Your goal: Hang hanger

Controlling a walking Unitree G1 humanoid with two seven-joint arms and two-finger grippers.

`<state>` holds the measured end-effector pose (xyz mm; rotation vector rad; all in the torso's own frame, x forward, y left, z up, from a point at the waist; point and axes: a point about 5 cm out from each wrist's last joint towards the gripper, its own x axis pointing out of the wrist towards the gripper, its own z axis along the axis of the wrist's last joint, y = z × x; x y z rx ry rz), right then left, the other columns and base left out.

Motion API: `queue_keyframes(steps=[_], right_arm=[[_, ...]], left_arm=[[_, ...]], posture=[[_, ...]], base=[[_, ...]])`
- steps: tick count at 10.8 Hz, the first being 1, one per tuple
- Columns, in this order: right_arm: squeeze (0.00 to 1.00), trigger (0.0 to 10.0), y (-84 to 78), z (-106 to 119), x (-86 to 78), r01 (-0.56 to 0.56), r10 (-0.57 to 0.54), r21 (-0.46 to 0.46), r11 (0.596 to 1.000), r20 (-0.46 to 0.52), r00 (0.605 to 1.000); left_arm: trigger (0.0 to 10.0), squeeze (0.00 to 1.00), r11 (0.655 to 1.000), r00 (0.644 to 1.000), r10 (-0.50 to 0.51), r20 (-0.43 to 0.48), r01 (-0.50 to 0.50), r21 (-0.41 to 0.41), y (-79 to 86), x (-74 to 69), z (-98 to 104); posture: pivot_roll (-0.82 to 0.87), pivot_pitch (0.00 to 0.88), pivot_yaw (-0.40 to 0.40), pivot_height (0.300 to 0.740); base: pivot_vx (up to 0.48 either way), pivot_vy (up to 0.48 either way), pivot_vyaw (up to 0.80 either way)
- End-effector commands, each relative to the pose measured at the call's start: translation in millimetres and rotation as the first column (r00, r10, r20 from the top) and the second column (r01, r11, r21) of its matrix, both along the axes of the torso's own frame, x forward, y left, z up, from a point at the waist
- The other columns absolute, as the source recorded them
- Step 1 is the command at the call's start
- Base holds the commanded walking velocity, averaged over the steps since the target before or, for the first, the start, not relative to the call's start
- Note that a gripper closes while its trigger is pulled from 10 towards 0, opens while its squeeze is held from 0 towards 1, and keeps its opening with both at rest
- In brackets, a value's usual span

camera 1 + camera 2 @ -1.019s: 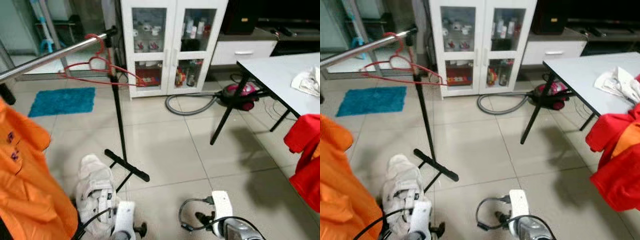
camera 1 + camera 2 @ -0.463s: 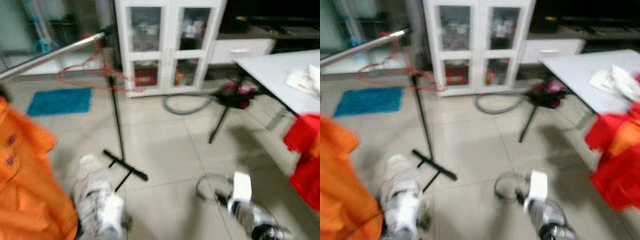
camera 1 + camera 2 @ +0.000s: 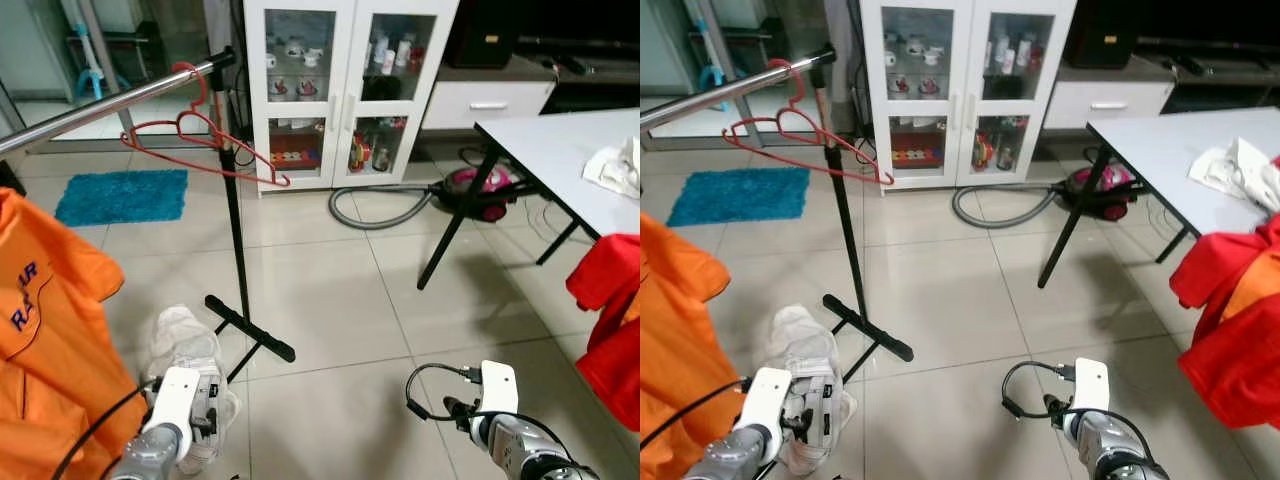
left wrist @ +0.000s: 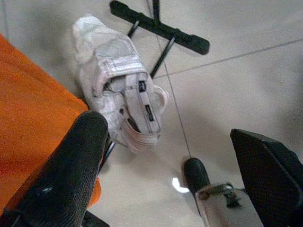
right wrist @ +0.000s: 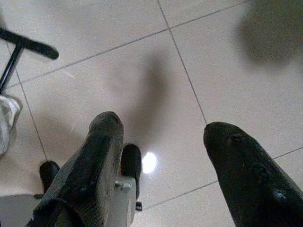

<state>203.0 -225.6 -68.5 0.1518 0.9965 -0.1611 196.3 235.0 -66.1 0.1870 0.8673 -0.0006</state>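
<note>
A red wire hanger (image 3: 200,135) hangs by its hook on the silver rail (image 3: 100,108) of a black-legged clothes rack (image 3: 236,240), near the rail's end. Both arms are low, well above the floor and well below the rail. My left gripper (image 4: 170,161) is open with nothing between its fingers (image 4: 71,175), over a white garment (image 4: 118,109) on the tiles. My right gripper (image 5: 161,161) is also open and empty above bare floor tiles. The left wrist (image 3: 175,400) and the right wrist (image 3: 497,388) sit at the bottom of the head view.
An orange shirt (image 3: 50,330) hangs at the left. A red garment (image 3: 610,320) hangs off a grey table (image 3: 560,150) on the right. Behind stand a white glass cabinet (image 3: 340,80), a vacuum cleaner (image 3: 480,190) with hose, and a blue mat (image 3: 125,195).
Both wrists have spread outward, the left one to the left and the right one to the right. The view blurred half a second ago. The hanger stays on the rail.
</note>
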Motion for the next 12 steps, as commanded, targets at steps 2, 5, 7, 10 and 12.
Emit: queue_keyframes(steps=[2,5,7,10,12], right_arm=[[0.0,10.0,2.6,-4.4,-7.0,-0.008,0.008,-0.002,1.0,-0.022,1.0],[0.0,10.0,22.1,-6.7,-3.8,-0.049,0.049,0.016,0.999,-0.015,0.999],[0.0,10.0,22.0,-9.4,-8.8,-0.088,0.087,-0.032,0.996,-0.041,0.995],[0.0,10.0,19.5,-9.0,-8.8,-0.107,0.105,-0.049,0.993,-0.047,0.993],[0.0,10.0,22.4,-9.7,-9.2,-0.103,0.102,-0.038,0.994,-0.042,0.994]], left_arm=[[10.0,0.0,1.0,1.0,0.008,0.0,-0.008,-0.019,-9.8,-3.8,-4.2],[10.0,0.0,0.998,1.0,0.01,-0.005,-0.011,-0.067,-30.7,-10.1,-11.4],[10.0,0.0,0.996,0.998,-0.06,0.0,0.06,-0.069,-47.0,-8.3,-12.7],[10.0,0.0,0.993,0.994,-0.108,0.006,0.108,-0.053,-55.2,-11.3,-14.4],[10.0,0.0,0.996,0.998,-0.066,0.018,0.067,-0.064,-48.5,-5.2,-10.9]], posture=[[-0.02,0.0,-0.056,0.74],[-0.03,0.0,-0.054,0.74],[-0.03,0.0,-0.057,0.74],[-0.03,0.0,-0.056,0.74],[-0.03,0.0,-0.056,0.74]], base=[[0.0,0.0,0.0],[0.0,0.0,0.0],[0.0,0.0,0.0],[0.0,0.0,0.0],[0.0,0.0,0.0]])
